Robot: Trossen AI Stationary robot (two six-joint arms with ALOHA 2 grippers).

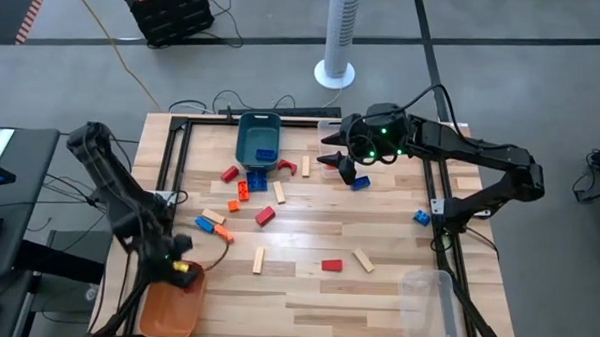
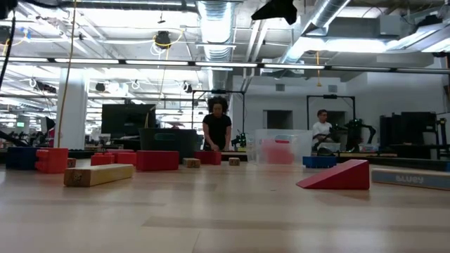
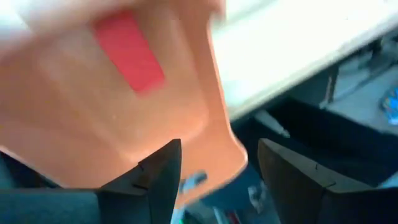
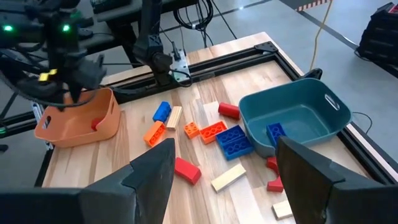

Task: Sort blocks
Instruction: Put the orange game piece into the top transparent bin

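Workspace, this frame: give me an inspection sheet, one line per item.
Surface: wooden table, black frame rails.
Job's things: blocks scattered mid-table; one blue block in teal bin; one red block in orange bin.
Clutter: clear bin at the near right corner.
Grippers: left gripper open over the orange bin, empty; right gripper open, empty, beside the teal bin.
Cables: black cables behind the table.
Surroundings: two people far off.

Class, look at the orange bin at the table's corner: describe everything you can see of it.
The orange bin is a smooth, rounded tub that looks like plastic, upright and open-topped, at the table's near left corner. A red block lies inside on its floor. The left gripper hovers above its rim, fingers apart, holding nothing.
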